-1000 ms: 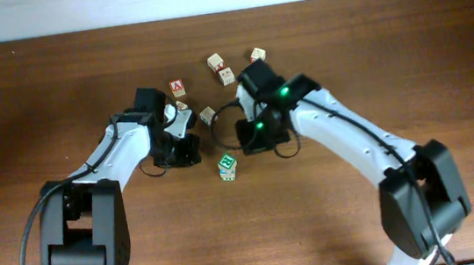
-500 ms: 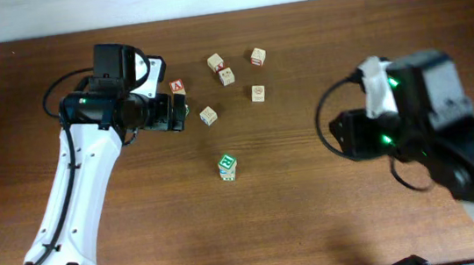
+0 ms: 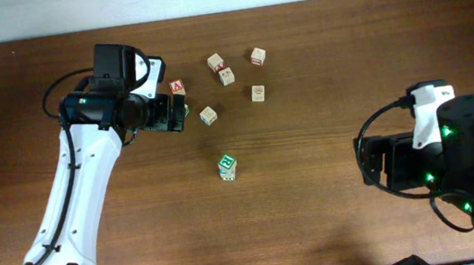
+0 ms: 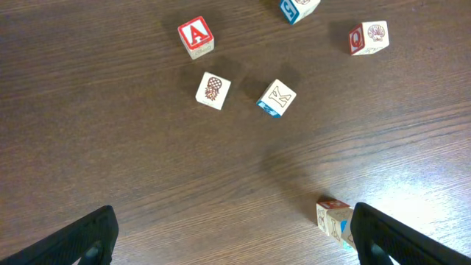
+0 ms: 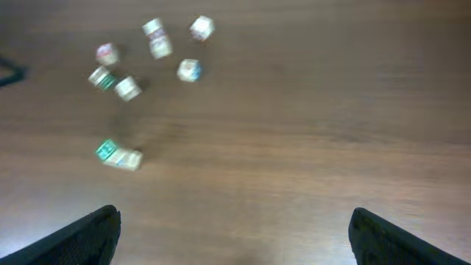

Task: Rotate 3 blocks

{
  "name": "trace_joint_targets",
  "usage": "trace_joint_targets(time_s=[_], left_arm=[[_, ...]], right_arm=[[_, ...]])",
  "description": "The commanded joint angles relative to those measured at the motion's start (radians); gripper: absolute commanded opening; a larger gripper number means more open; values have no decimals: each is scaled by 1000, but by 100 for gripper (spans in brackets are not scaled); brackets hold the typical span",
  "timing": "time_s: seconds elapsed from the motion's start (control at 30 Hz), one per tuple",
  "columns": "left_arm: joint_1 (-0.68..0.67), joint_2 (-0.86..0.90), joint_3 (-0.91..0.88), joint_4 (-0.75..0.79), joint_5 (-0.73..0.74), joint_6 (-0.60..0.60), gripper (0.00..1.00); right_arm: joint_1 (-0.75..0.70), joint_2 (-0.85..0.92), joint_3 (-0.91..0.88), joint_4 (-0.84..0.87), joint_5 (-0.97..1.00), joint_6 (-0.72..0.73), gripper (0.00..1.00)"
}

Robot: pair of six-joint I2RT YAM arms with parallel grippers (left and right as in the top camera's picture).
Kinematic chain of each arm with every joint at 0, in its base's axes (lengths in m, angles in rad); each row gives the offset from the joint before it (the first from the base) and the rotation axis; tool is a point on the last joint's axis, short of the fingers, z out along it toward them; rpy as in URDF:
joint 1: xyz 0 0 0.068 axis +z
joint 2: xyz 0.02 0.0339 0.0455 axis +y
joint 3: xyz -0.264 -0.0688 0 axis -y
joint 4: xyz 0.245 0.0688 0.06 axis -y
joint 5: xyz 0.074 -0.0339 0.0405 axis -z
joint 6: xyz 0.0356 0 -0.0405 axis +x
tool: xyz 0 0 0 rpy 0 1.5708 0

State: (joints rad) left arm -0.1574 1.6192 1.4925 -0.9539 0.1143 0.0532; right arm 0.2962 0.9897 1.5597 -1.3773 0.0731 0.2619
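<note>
- Brown wooden desk (image 3: 315, 204).
- Left jaws released, empty; A cube (image 4: 196, 37) lies ahead of them.
- Right jaws released, empty; green block (image 5: 107, 151) lies well ahead, leftward.

Soft, even light; right wrist view motion-blurred.

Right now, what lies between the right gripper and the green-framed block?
Nothing: the overhead view shows only bare table between the right gripper and the green-framed block.
</note>
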Motion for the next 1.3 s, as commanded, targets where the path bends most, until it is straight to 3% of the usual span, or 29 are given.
trace_joint_targets(time_s=[0.0, 0.23, 0.43, 0.6, 1.0, 1.27], left_arm=[[5, -11, 15, -2, -10, 5, 99], [5, -11, 15, -2, -10, 5, 99], [5, -11, 15, -2, -10, 5, 99], [5, -11, 15, -2, -10, 5, 99], [5, -11, 15, -3, -10, 5, 99], [5, -11, 15, -3, -10, 5, 99]], right_arm=[[-87, -79, -46, 69, 148, -28, 99], [-273, -490, -567, 592, 16, -233, 99], [-331, -789, -1071, 1049, -101, -237, 99], [-331, -922, -1335, 1274, -118, -237, 99], [-330, -986, -1551, 1403, -115, -236, 99], [-330, -986, -1554, 1303, -118, -239, 99]])
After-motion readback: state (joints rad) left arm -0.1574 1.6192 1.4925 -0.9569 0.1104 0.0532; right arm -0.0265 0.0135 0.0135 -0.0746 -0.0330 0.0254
